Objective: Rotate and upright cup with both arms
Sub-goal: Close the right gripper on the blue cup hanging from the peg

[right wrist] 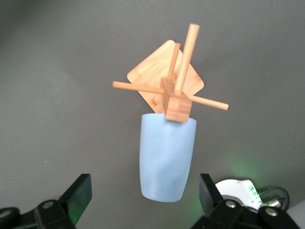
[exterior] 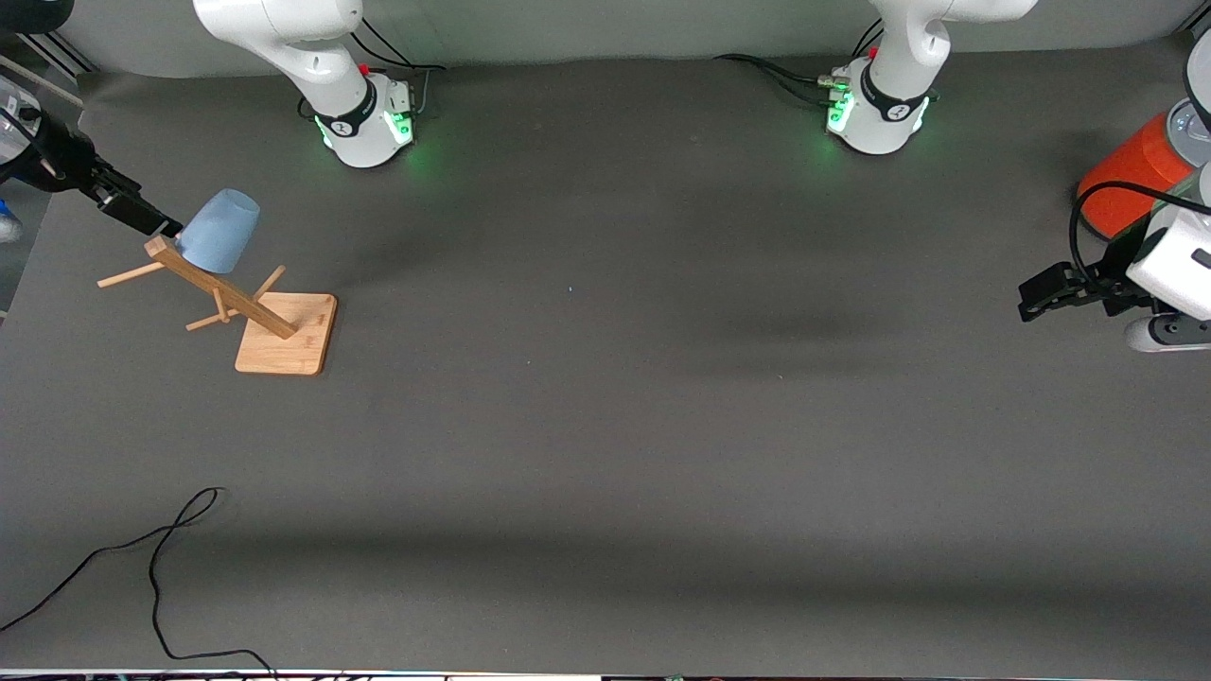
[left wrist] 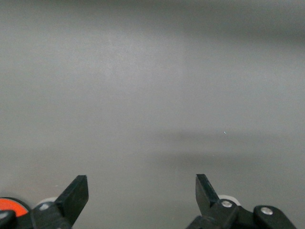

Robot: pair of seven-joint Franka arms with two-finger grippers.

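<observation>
We see the cup [exterior: 219, 231] hanging mouth-down and tilted on a peg of the wooden rack [exterior: 284, 333], which stands on the worktop [exterior: 605, 454] toward the right arm's end. The right arm comes in from that end of the worktop, its black forearm sloping down toward the rack, and the right hand [exterior: 151, 219] sits in the air just beside the cup's closed end, at the top of the rack's post. In the right wrist view its fingers [right wrist: 78, 193] stand wide apart with the cup [right wrist: 167, 157] between and ahead of them, touching neither, so this hand holds nothing; the rack's square base [right wrist: 164, 71] and crossed pegs show past the cup. The left arm waits at its own end of the worktop, the left hand [exterior: 1041, 295] hovering high over bare worktop, pointing straight down. Its fingers [left wrist: 76, 193] are also spread wide and empty, with only grey worktop [left wrist: 152, 95] in front of them. An orange-red can [exterior: 1135, 184] stands by that arm. A black cable [exterior: 161, 558] lies loose on the worktop, nearer the front camera than the rack.
</observation>
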